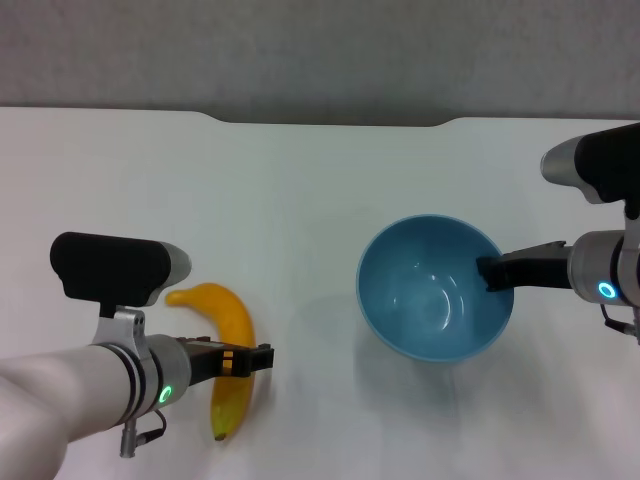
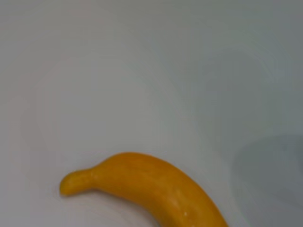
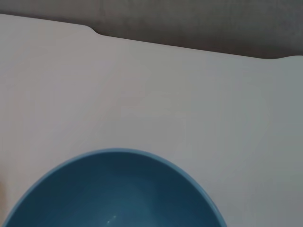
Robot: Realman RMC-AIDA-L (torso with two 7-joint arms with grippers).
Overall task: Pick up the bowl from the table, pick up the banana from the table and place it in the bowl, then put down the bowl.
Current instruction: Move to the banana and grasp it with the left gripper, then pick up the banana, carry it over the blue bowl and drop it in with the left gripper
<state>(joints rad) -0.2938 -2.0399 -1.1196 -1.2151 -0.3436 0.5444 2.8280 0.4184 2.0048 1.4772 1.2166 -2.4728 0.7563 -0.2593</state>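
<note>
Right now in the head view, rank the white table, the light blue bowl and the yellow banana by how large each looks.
1. The large flat white tabletop, by far the largest.
2. The round light blue plastic bowl, held at its rim by the right gripper.
3. The curved yellow banana, partly hidden under the left gripper.

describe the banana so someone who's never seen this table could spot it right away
On the white table, look to the robot's left side, near the front edge, well apart from the light blue bowl that the right gripper holds by its rim. The banana lies flat there, with the left gripper right at its middle. It is the only long, curved, yellow-orange thing in sight.
</note>
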